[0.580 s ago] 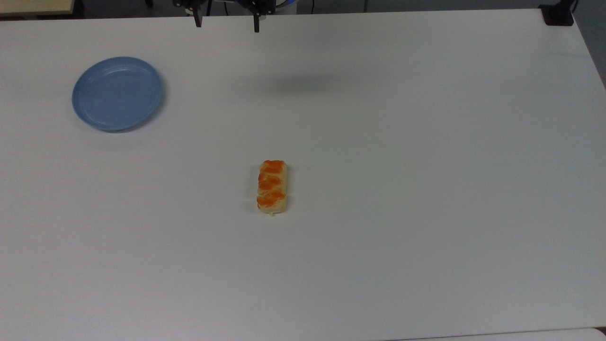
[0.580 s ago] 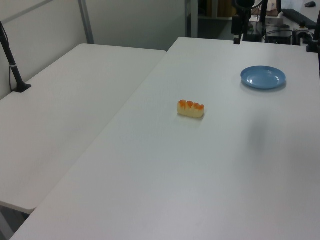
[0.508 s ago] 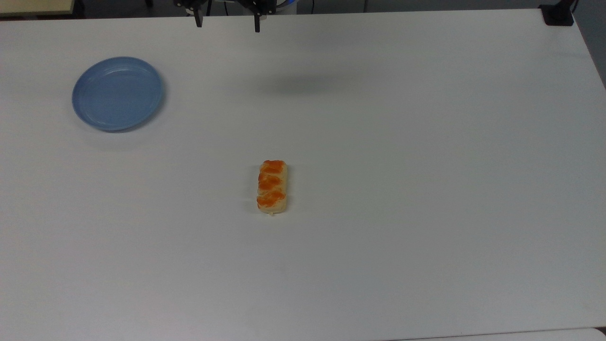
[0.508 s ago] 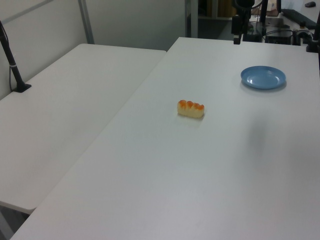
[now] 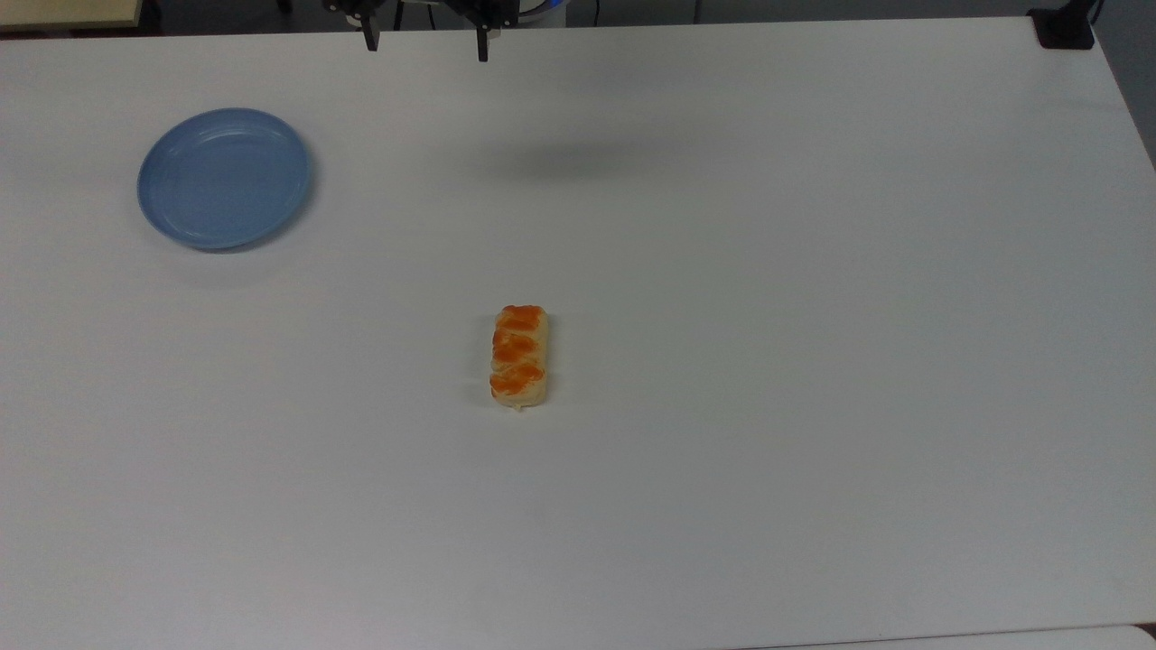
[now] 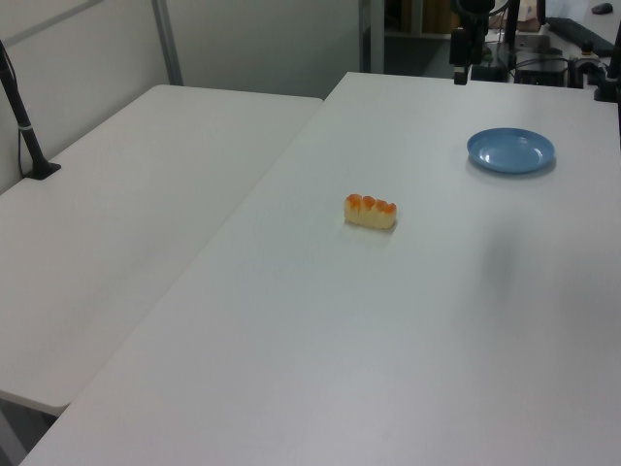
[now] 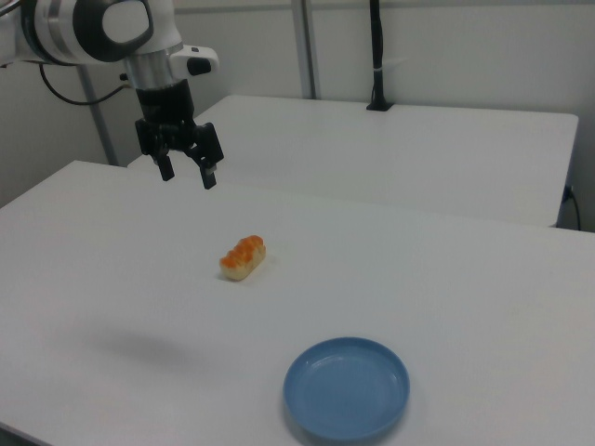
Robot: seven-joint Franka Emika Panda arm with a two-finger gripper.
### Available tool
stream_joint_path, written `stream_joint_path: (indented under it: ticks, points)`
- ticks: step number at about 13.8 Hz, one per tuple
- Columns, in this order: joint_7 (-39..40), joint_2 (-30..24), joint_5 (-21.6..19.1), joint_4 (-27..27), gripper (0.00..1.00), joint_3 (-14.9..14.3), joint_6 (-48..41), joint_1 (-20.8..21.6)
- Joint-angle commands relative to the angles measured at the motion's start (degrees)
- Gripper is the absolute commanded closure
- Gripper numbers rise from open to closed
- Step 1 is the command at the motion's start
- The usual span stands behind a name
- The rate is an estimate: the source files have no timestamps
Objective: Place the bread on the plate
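A: Why is the worktop so bare?
B: I think so the plate and the bread, lying well apart, are reachable.
A: And the claw?
B: Released, empty, high above.

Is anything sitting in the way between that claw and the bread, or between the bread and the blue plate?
No. The claw hangs open above bare table, and nothing lies between the bread and the plate.

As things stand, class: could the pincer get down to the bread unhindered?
Probably yes. The pincer hangs open above the table, and the bread lies alone, apart from the plate.
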State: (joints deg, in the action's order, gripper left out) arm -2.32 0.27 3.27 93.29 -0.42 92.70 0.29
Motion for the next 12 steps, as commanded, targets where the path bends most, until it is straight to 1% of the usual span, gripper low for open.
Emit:
stream_joint_path:
  ticks: [1, 4, 7, 10, 12]
  points:
    - [1.4, -0.1, -1.1, -0.3, 0.00, 0.6, 0.3, -0.6]
    - [1.6, 1.2, -1.2, -0.3, 0.00, 0.7, 2.8, -0.4]
    - [0.8, 5.3, -1.2, -0.5, 0.00, 1.3, 8.4, 0.3]
    - [0.6, 9.3, -1.1, -0.5, 0.00, 1.2, 14.0, 2.6]
    - [0.6, 12.5, -1.2, -0.5, 0.00, 1.2, 18.8, 2.7]
